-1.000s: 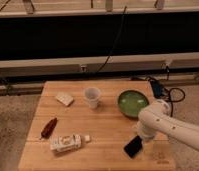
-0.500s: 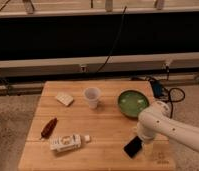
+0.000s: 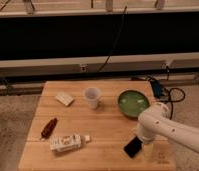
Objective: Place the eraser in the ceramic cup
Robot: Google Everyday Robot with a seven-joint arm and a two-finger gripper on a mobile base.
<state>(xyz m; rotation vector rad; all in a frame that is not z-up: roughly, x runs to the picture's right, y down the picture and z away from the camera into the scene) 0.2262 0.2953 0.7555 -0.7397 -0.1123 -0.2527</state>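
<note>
The eraser [image 3: 132, 147], a flat black block, lies on the wooden table [image 3: 103, 125] near its front right. My white arm comes in from the right, and its gripper [image 3: 141, 141] hangs open right over the eraser's far end. I cannot tell whether it touches the eraser. The ceramic cup [image 3: 92, 97], small and white, stands upright at the table's back middle, well to the left of the gripper.
A green bowl [image 3: 133, 103] sits just behind the arm. A small white block [image 3: 64, 99] lies left of the cup. A brown oblong item [image 3: 48, 128] and a white bottle on its side [image 3: 68, 142] are front left. Cables [image 3: 165, 92] trail off the right edge.
</note>
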